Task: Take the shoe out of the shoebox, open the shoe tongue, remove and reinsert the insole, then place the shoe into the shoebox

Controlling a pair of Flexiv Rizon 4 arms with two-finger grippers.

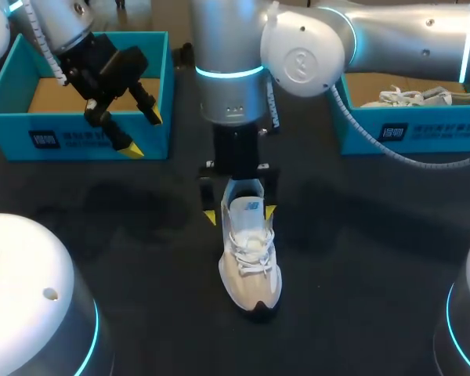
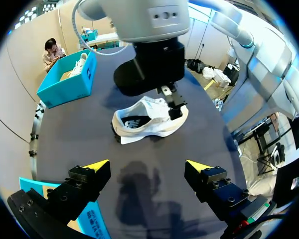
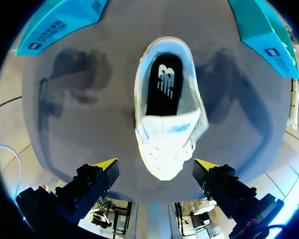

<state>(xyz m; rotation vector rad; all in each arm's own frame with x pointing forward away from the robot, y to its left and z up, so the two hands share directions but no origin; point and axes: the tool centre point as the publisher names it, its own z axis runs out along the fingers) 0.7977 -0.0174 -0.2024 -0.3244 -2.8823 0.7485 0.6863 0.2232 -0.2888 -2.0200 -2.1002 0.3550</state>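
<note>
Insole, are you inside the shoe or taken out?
Inside: the black insole lies in the white sneaker, seen through its opening.

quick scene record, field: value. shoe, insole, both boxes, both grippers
shoe: white, upright on the table, outside both boxes
insole: black, inside the shoe
left shoebox: teal, open, no shoe seen in it
right shoebox: teal, open, holds a second shoe
left gripper: open, empty, over left shoebox's front wall
right gripper: open, above the shoe's laces, a finger each side
</note>
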